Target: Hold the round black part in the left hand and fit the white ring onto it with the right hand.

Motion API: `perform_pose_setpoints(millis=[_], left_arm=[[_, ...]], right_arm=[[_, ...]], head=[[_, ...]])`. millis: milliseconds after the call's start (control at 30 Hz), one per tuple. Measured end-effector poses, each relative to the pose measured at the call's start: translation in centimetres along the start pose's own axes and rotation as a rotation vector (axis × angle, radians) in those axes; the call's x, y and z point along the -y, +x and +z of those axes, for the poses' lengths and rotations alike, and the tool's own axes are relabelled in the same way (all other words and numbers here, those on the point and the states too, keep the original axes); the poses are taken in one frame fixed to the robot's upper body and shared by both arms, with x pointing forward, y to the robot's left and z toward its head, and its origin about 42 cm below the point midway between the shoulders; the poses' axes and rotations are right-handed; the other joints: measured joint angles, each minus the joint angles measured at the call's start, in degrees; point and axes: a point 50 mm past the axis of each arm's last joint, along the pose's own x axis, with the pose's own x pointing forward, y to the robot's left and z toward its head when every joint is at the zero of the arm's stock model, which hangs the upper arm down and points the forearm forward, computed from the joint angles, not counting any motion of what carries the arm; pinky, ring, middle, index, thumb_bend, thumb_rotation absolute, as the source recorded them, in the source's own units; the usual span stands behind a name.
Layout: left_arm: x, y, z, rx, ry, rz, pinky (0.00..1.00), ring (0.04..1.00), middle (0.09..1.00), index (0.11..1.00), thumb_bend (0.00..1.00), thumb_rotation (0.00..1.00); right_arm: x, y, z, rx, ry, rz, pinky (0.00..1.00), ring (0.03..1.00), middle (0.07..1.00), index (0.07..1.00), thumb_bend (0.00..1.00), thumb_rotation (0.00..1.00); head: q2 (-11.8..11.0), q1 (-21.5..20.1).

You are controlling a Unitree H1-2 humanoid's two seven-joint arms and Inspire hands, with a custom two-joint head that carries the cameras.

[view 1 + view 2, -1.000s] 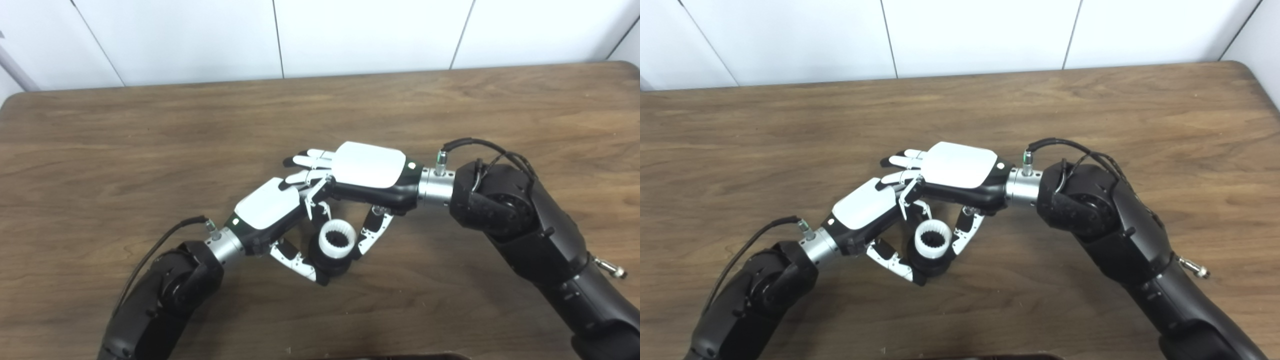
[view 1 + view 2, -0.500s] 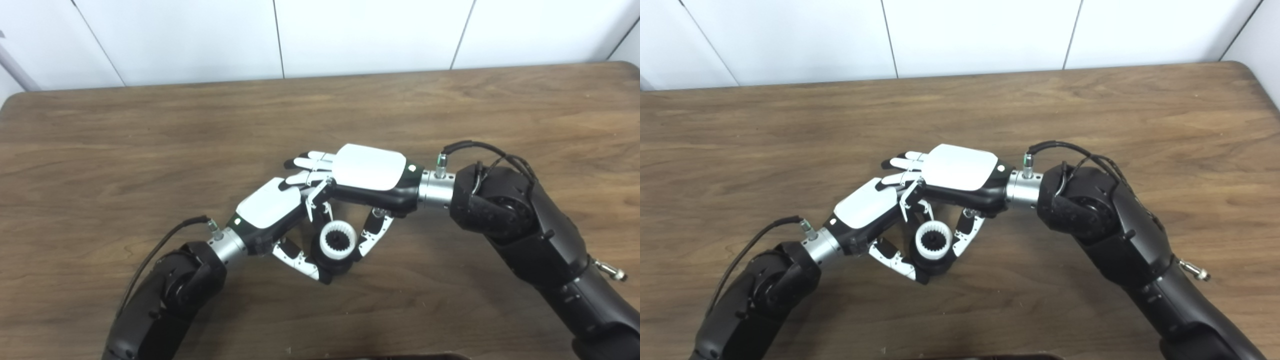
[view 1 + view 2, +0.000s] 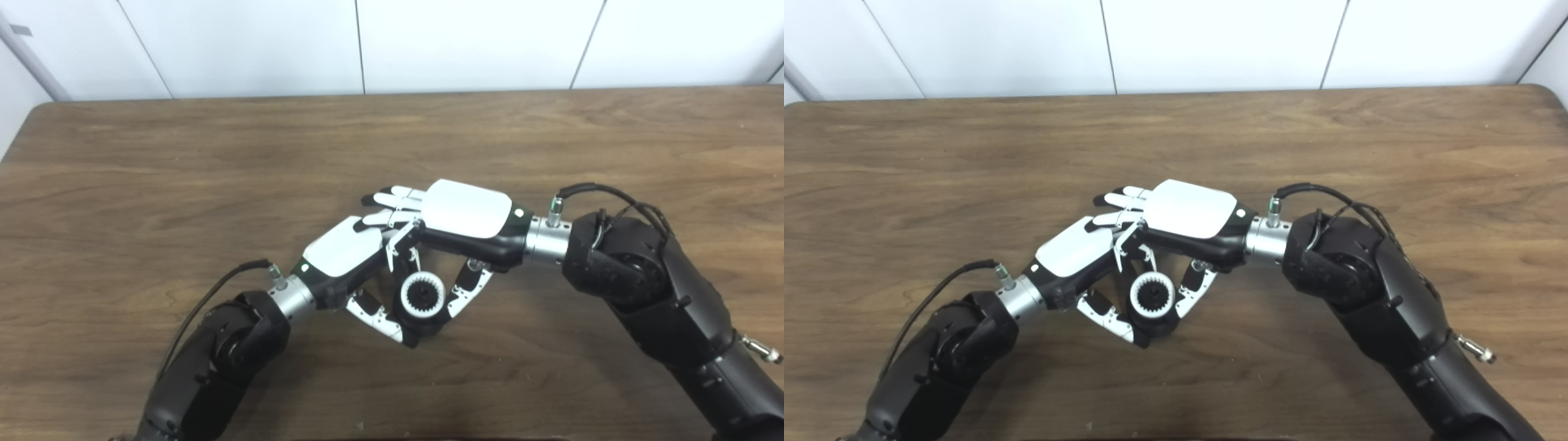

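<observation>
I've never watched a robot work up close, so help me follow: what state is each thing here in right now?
White ring: toothed inside, sitting on top of the black part.
Round black part: held under the ring, mostly hidden.
Left hand: shut on the black part, thumb beneath it.
Right hand: over the ring, thumb against its right side.
Table: wooden, under both arms.

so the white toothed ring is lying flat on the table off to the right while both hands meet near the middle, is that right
Not quite. The white ring is not off to the right on the table: it sits on the round black part, between the left hand and the right hand. Both eye views show this. The hands do meet near the middle of the table.
</observation>
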Motion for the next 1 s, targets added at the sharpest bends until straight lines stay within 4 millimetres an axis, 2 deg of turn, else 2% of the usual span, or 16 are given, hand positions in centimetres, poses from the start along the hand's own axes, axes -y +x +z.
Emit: perform_pose_setpoints(millis=[1000], left_arm=[[-0.10,0.08,0.32,-0.004,-0.005,-0.009,1.00,1.000,0.839,0.481,0.52,0.06]], right_arm=[[0.20,-0.09,-0.80,0.001,0.004,-0.015,1.00,1.000,0.868,0.481,0.53,0.14]], head=[[-0.26,-0.53]])
